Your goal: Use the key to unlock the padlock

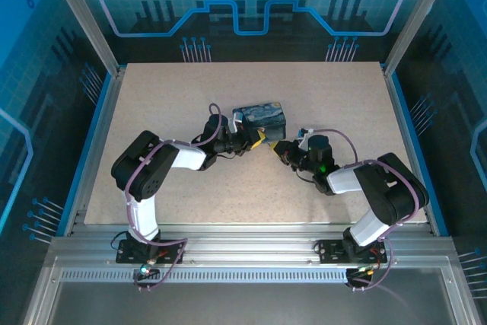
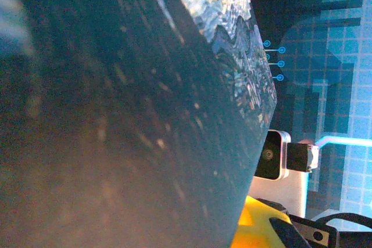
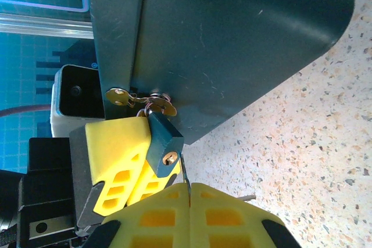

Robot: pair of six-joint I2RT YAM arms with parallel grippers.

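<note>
In the right wrist view the padlock [image 3: 161, 141], a small dark teal body with a brass keyhole, hangs from the brass hasp [image 3: 152, 101] on the dark blue box [image 3: 232, 39]. The left gripper's yellow fingers [image 3: 116, 158] sit on either side of the padlock and appear to clamp it. My right gripper [image 3: 190, 187] is shut on the key [image 3: 185, 171], a thin dark sliver. Its tip lies beside the padlock's right edge, just outside the keyhole. From above, the left gripper [image 1: 256, 141] and right gripper [image 1: 278, 150] meet at the box's [image 1: 260, 116] near side.
The box's blurred side [image 2: 128, 120] presses close to the left wrist camera, with the right wrist camera [image 2: 273, 155] past its edge. A short grey pin [image 3: 247, 197] sticks out beside the right pad. Speckled tabletop [image 3: 314, 143] spreads to the right of the box.
</note>
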